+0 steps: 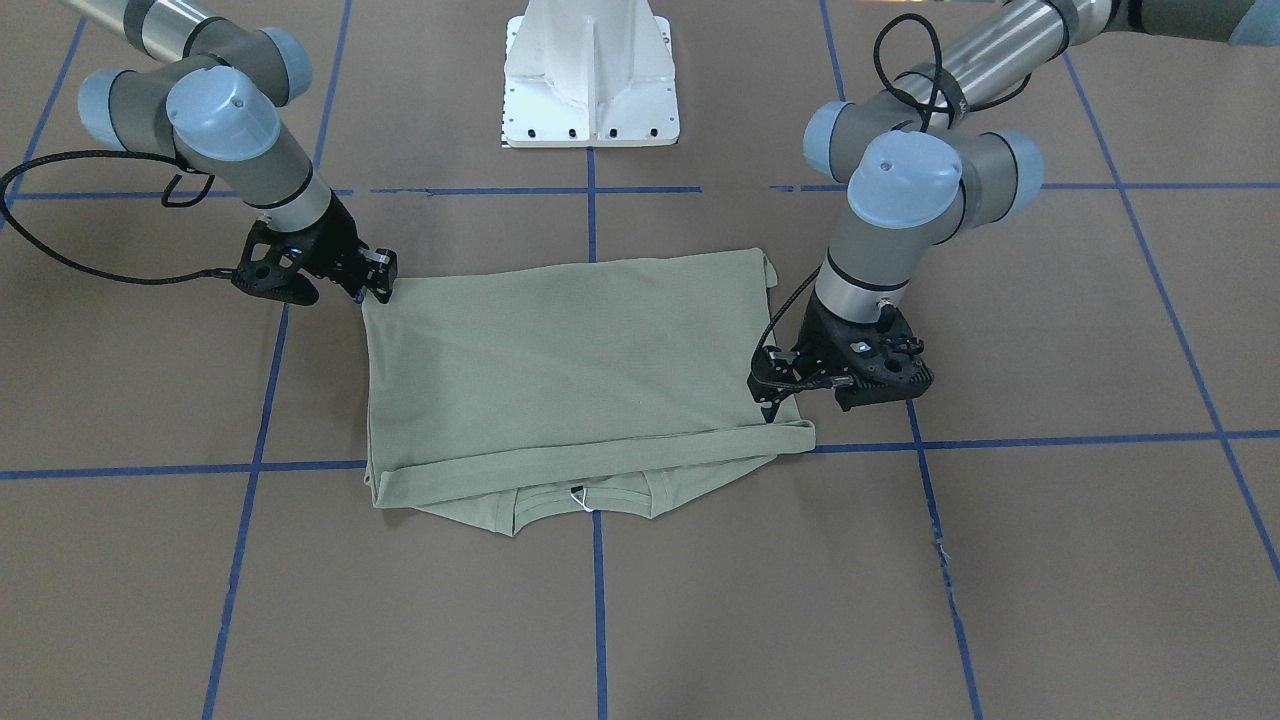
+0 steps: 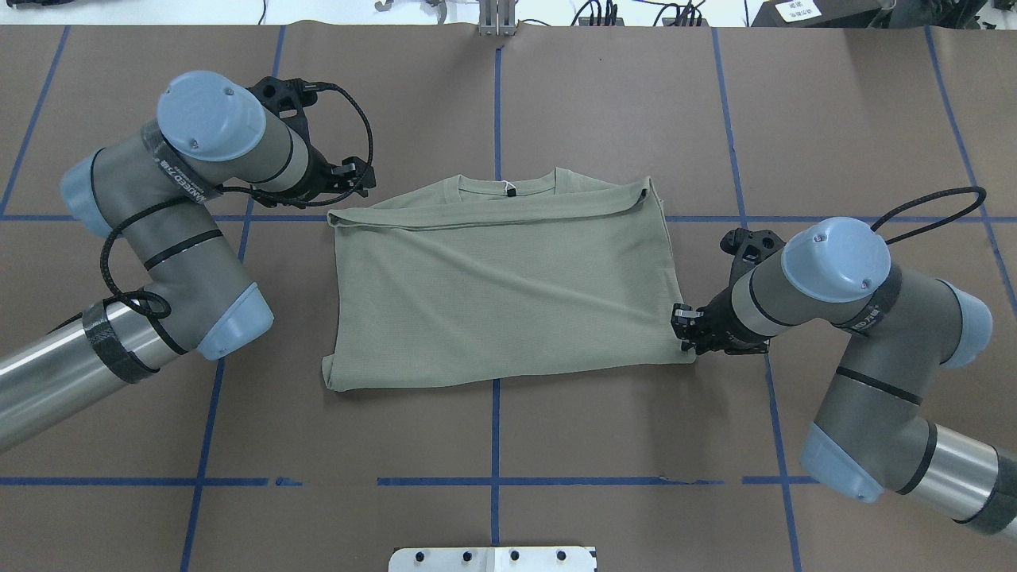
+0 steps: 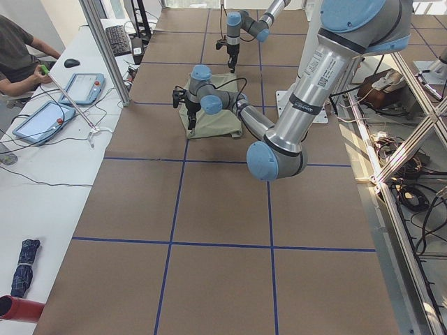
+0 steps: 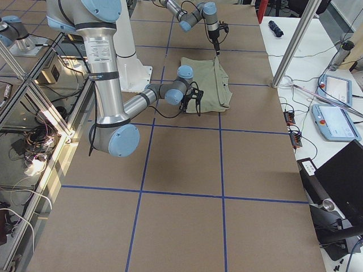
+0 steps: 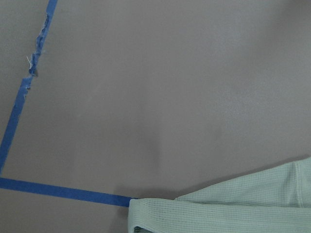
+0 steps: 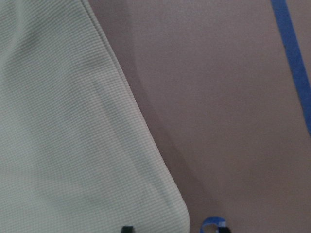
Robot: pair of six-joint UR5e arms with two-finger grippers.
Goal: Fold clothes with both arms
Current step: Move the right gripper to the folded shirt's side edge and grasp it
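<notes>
The sage-green shirt [image 1: 570, 350] [image 2: 500, 302] lies flat on the brown table as a folded rectangle. Its neckline and white label [image 2: 509, 189] peek out at the far edge. My left gripper [image 1: 770, 405] [image 2: 357, 179] hovers by the far left corner, just off the cloth, and looks open; its wrist view shows only that corner [image 5: 243, 204]. At the near right corner sits my right gripper [image 1: 380, 285] [image 2: 682, 327], nearly closed, with one black fingertip [image 6: 127, 229] at the cloth edge [image 6: 63, 136]. Neither gripper holds any fabric.
The white pedestal [image 1: 590, 80] stands on the robot's side of the shirt. Blue tape lines [image 2: 494, 413] grid the table. A person [image 3: 17, 56] sits at a side table with tablets [image 3: 84, 87] beyond the far edge.
</notes>
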